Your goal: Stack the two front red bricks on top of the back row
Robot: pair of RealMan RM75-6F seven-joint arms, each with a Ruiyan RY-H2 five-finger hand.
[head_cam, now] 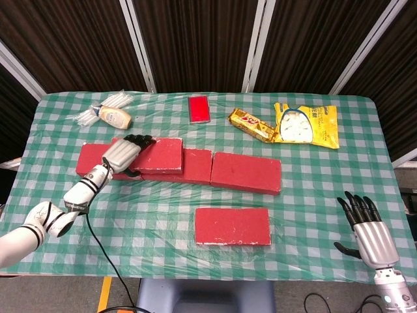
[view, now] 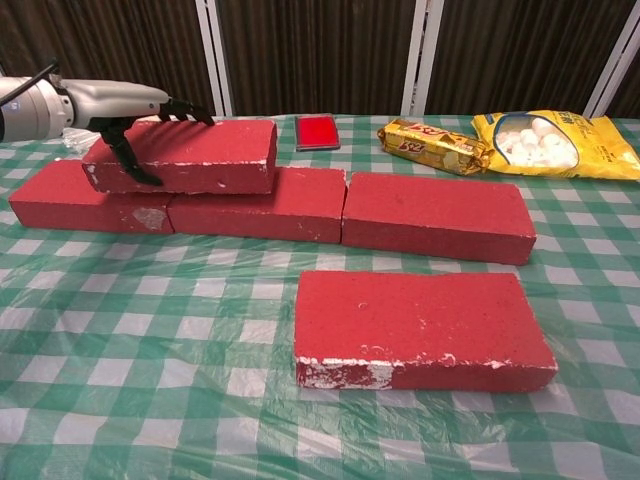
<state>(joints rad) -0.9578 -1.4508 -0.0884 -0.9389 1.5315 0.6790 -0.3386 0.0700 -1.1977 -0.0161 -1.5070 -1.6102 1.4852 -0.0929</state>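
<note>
the left hand (view: pixel 135 110) clamps the lifted brick (view: pixel 190 155) at its left end, fingers laid over the top face and the thumb hooked down the near side. that brick is over the back row (head_cam: pixel 244 171), straddling the seam between the two bricks directly beneath the hand. whether its weight is already down cannot be told.

the main risk, as i judge it, is the release: the thumb lies between the brick's near face and the row's top edge, so pulling it out carelessly could drag the brick toward the robot or twist it off line. a skewed or overhanging brick would leave less room for the next one, and a hard nudge could shift the row below.

the left arm reaches long and low from the robot's side, the forearm running up to the hand from the table's near-left corner. the second front brick (head_cam: pixel 232 225) lies flat on the table (head_cam: pixel 313 189), well off to the hand's right and nearer the robot. the right hand (head_cam: pixel 368 229) hangs over the table's near-right corner, fingers spread, holding nothing.
</note>
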